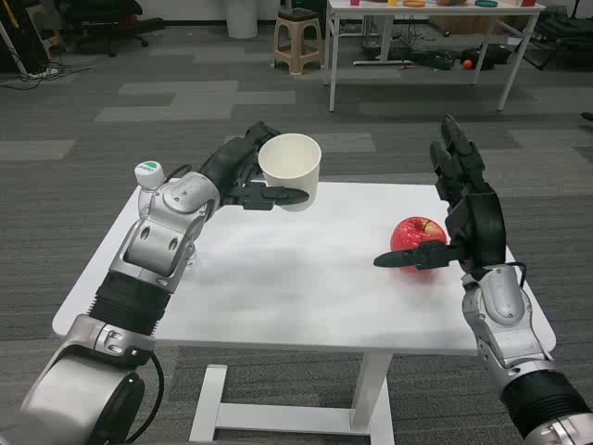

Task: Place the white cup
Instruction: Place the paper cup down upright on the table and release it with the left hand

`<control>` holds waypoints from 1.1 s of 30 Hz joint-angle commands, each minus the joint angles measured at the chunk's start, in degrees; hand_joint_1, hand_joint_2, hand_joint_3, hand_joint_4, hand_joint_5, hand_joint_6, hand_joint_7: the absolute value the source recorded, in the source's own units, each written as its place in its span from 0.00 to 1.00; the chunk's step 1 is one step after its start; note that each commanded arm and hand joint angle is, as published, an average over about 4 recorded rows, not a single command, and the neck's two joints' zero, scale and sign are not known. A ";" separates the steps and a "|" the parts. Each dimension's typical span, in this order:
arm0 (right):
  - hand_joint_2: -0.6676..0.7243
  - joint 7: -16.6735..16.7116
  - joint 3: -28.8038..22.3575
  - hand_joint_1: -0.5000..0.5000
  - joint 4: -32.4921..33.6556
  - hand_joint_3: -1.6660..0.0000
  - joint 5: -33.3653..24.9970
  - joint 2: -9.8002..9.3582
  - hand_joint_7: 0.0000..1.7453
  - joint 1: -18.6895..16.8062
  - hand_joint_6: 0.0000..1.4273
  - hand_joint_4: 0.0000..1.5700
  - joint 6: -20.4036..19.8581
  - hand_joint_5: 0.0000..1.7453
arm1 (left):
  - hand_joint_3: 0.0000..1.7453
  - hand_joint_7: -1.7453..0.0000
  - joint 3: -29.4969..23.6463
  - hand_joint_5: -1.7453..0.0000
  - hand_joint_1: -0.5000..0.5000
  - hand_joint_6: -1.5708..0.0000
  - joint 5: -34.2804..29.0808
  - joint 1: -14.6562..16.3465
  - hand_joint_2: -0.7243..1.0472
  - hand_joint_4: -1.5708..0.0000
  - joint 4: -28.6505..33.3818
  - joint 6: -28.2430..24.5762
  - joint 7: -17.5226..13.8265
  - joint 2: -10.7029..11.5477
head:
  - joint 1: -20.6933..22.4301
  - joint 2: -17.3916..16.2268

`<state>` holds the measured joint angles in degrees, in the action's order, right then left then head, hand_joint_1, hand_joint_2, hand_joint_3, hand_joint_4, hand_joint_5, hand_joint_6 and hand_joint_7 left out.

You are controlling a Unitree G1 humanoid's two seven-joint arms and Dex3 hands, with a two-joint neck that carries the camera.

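My left hand [243, 176] grips smooth white cup [291, 171], tilted, above far edge of white table [278, 278]. My right hand [463, 218] open, fingers spread, thumb touching glossy red apple [416, 239].

White cup [290, 170]: plain, round-mouthed, tapering slightly toward the base; no handle or marking is seen. The interior appears empty, with shading on the inner wall. The cup is held above the far edge of the white table [306, 278], toward its left half, and is not seen resting on the surface. It is gripped by the left hand [243, 171], dark fingers wrapped along its left side and lower front. The pose is nearly upright, the open mouth tipped a little toward the camera. The base is partly hidden by the fingers.
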<state>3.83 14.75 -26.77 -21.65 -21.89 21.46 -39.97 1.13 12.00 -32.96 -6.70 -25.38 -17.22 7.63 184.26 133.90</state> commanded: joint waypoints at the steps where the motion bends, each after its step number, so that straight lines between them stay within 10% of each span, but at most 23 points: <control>1: 0.86 -0.37 -0.33 0.08 1.66 1.00 -0.32 1.50 0.03 -1.04 0.00 0.00 -0.19 0.00 | 0.20 0.01 0.28 0.65 0.00 0.97 0.72 1.17 1.00 1.00 -0.27 -2.31 -1.15 1.25 | -1.27 -2.11; 14: 0.86 -0.32 -0.36 0.08 0.91 1.00 -0.32 1.68 0.01 -0.63 0.00 0.00 -0.19 0.00 | 0.20 0.04 0.39 0.65 0.00 0.97 0.84 1.21 1.00 1.00 -2.99 -0.42 -1.15 1.33 | -1.34 -2.03; 33: 0.86 -0.38 -0.77 0.08 -0.10 1.00 -0.32 1.81 0.00 -0.72 0.00 0.00 -0.19 0.00 | 0.15 0.04 -0.53 0.65 0.00 0.98 1.14 11.12 1.00 1.00 -12.39 15.33 -0.51 1.29 | -1.45 -2.64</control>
<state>3.36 14.51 -26.40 -21.64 -20.42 20.63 -39.98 1.13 12.95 -22.70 -18.20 -11.44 -18.12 8.20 182.74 131.25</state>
